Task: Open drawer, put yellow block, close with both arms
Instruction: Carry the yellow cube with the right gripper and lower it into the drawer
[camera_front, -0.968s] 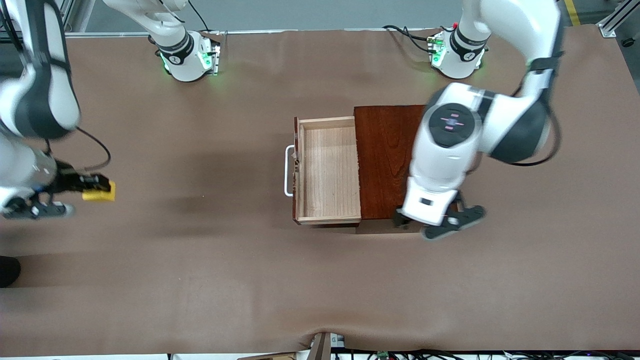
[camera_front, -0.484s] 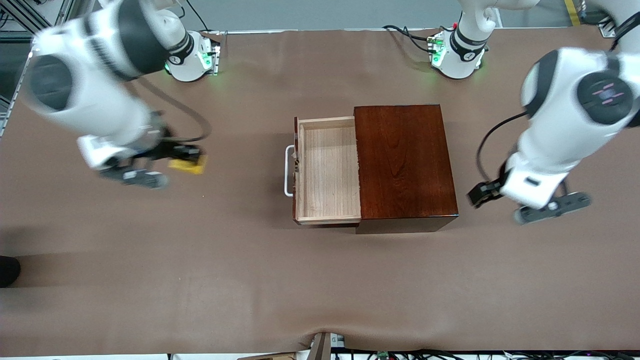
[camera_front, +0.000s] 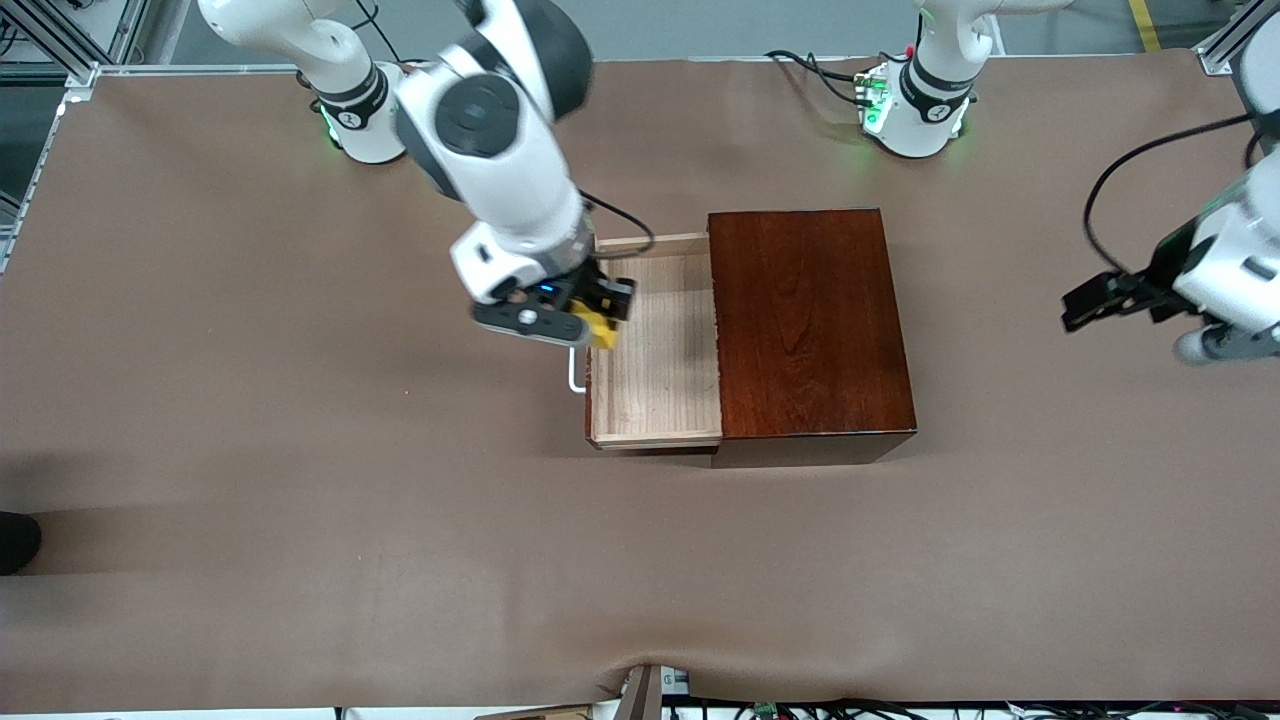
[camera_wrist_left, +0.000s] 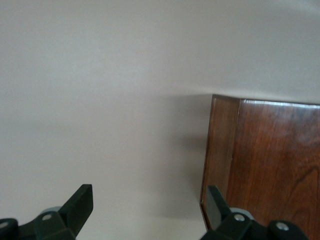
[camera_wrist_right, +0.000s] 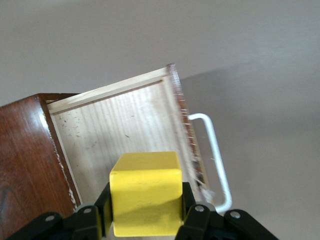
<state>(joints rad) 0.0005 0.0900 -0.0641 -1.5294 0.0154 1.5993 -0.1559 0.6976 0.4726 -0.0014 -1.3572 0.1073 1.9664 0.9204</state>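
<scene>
Yellow and hard-edged, the block (camera_front: 598, 329) looks light and rigid, so a pinch on two flat sides should hold it; in the front view the right gripper (camera_front: 590, 318) grasps it this way, up over the handle end of the open drawer (camera_front: 655, 340). The white handle (camera_front: 574, 377) shows just below the gripper. The tray is bare, with room toward the box (camera_front: 808, 325) for the block to go down; the thin pale walls and the dark front are the edges to miss. The left gripper (camera_front: 1098, 302) waits over the worktop (camera_front: 300, 450) toward the left arm's end, well apart from the box.

The left wrist view shows the left gripper's (camera_wrist_left: 150, 205) fingers spread wide with nothing between them, a box (camera_wrist_left: 270, 160) corner just by one finger.

In the right wrist view the block (camera_wrist_right: 146, 192) sits square between the right gripper (camera_wrist_right: 145, 210) pads, above the drawer (camera_wrist_right: 120, 135) floor near its front wall and handle (camera_wrist_right: 215, 155). Smooth faces may slip, I judge.
</scene>
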